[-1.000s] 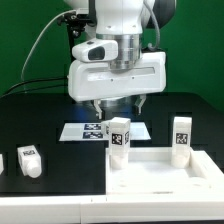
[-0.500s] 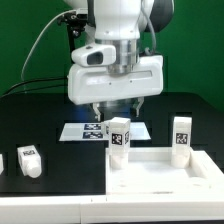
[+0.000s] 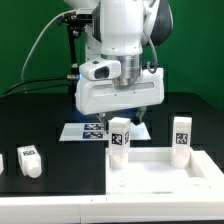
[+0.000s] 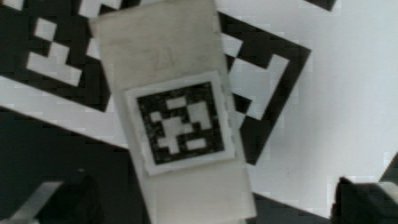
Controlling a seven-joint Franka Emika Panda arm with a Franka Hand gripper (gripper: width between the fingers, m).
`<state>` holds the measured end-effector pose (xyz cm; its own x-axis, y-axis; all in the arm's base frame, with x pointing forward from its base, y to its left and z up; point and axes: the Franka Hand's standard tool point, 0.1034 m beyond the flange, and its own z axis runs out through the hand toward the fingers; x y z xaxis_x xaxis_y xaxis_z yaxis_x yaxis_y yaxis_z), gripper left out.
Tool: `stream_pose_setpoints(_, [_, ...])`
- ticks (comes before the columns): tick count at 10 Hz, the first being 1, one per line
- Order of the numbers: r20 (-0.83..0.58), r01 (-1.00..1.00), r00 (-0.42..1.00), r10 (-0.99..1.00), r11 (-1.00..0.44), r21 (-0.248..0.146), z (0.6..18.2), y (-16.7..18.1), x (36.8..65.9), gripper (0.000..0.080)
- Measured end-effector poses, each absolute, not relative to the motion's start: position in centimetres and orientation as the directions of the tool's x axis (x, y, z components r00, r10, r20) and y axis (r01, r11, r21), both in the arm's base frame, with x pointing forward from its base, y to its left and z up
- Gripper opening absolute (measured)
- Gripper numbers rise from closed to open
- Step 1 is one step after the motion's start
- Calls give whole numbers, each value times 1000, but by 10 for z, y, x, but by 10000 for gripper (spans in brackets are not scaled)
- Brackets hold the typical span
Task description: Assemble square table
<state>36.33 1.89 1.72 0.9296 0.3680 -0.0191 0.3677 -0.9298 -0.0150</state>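
Observation:
The white square table top (image 3: 160, 175) lies at the exterior view's lower right. Two white tagged legs stand upright at its far corners, one on the left (image 3: 120, 138) and one on the right (image 3: 181, 138). My gripper (image 3: 120, 113) hangs open behind the left leg, above another leg that lies on the marker board. In the wrist view this lying leg (image 4: 178, 120) fills the middle, and the dark fingertips (image 4: 45, 203) stand apart on both sides of it without touching. The gripper (image 4: 205, 205) holds nothing.
The marker board (image 3: 80, 131) lies on the black table behind the left leg and shows beneath the lying leg in the wrist view (image 4: 285, 70). A loose white leg (image 3: 30, 160) lies at the exterior view's left, and another white part (image 3: 2, 162) is at the left edge.
The arm has moved down, bringing the open gripper over the leg lying on the marker board. The legs and table top have not moved.

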Motion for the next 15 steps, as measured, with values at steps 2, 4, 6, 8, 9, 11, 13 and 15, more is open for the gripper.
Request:
stream_pose_setpoints(2, [-19, 356, 934, 357, -934, -15, 8, 14, 361, 649])
stream_pose_setpoints(4, [-21, 360, 933, 360, -933, -16, 8, 14, 361, 387])
stream_pose_setpoints(6, [-26, 392, 920, 392, -920, -18, 9, 13, 361, 283])
stream_pose_setpoints(8, [-40, 596, 801, 597, -802, -34, 30, -10, 383, 283])
stream_pose_setpoints(9, [-33, 711, 701, 712, -702, -41, 35, -26, 393, 283])
stream_pose_setpoints(11, [-24, 821, 568, 823, -568, -53, 32, -33, 392, 283])
stream_pose_setpoints(13, [-21, 892, 449, 894, -449, -55, 31, -34, 391, 284])
stream_pose_setpoints(15, [-9, 990, 117, 993, -117, -76, 26, -52, 394, 284])
